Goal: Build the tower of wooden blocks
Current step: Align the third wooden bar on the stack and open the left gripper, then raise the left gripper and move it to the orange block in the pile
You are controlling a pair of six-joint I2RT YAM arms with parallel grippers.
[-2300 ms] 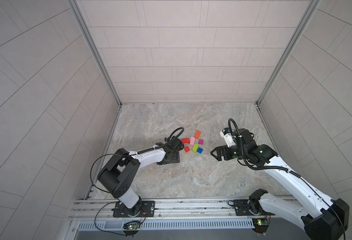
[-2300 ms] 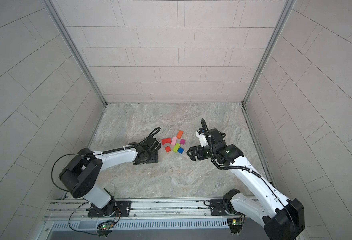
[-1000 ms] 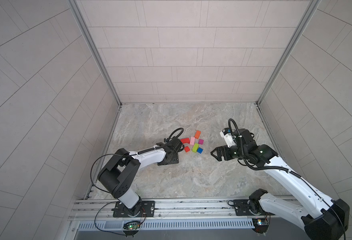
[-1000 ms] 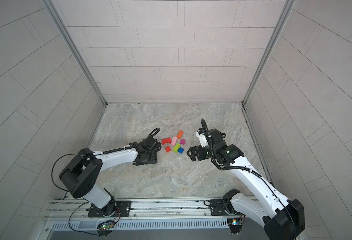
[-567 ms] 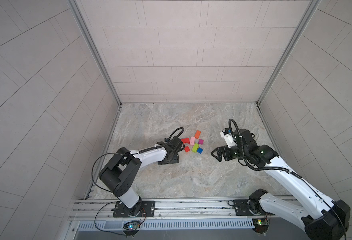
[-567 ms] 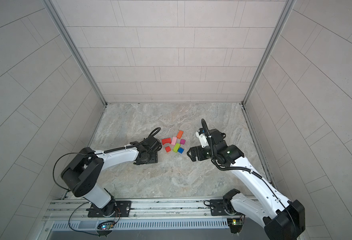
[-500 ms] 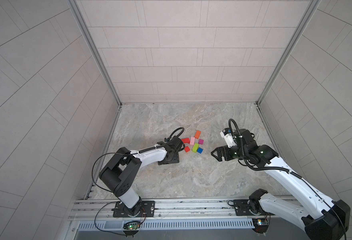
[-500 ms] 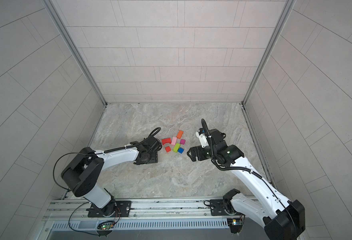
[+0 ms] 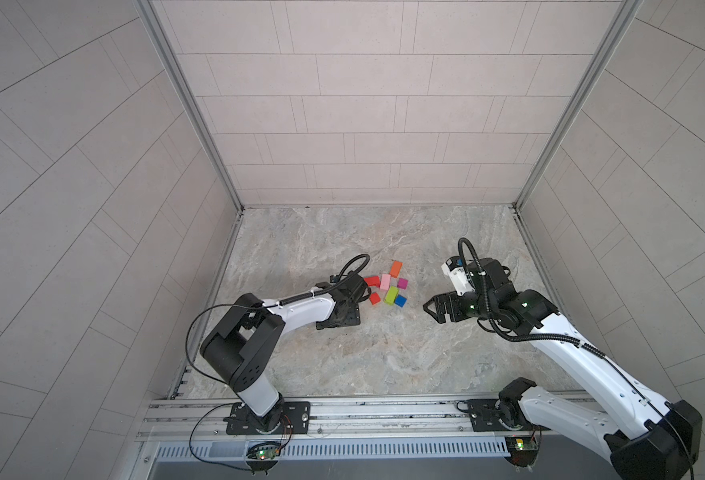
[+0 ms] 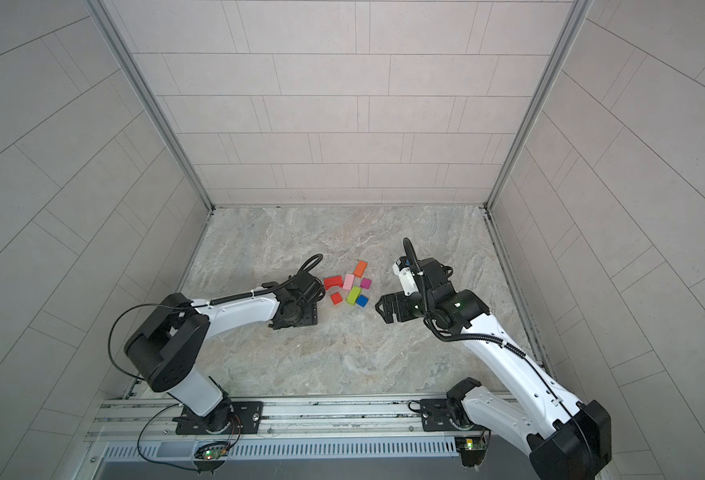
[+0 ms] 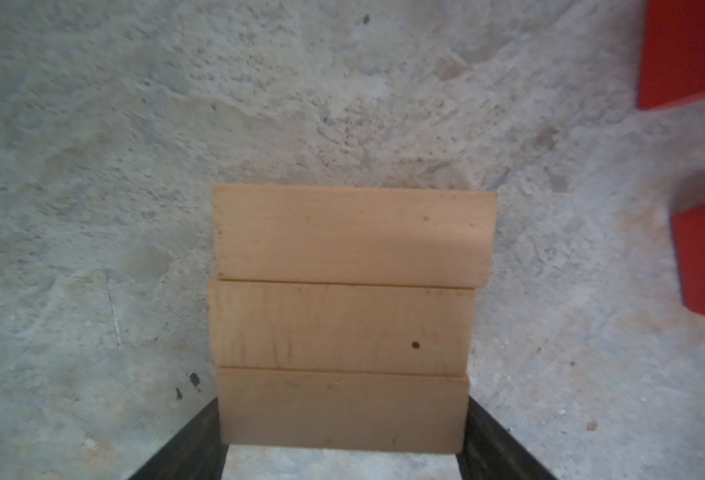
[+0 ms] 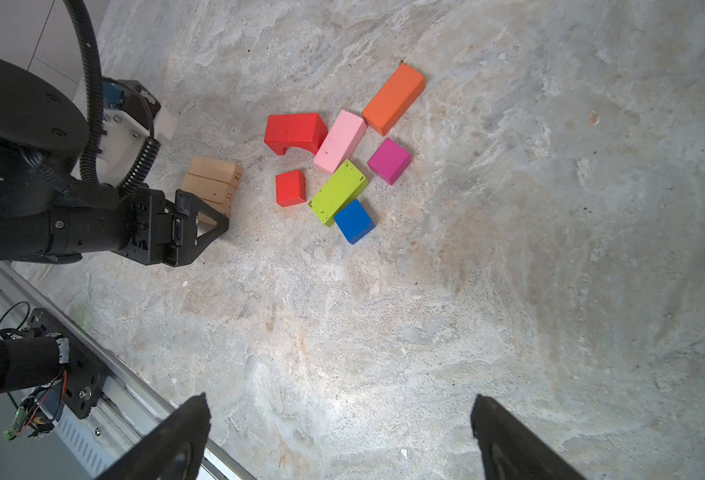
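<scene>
Tan bars [image 11: 342,324] — three side by side at my left gripper [image 11: 342,428], long axes spanning its jaws. Squeezing the nearest or just flanking it? Can't tell. Right gripper [image 12: 340,405] gapes empty, farther off.

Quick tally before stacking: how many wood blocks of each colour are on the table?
Tan bars: 3
Red: 2, arch and cube
Pink oblong: 1
Orange oblong: 1
Lime oblong: 1
Magenta cube: 1
Blue cube: 1
Total: 10
</scene>
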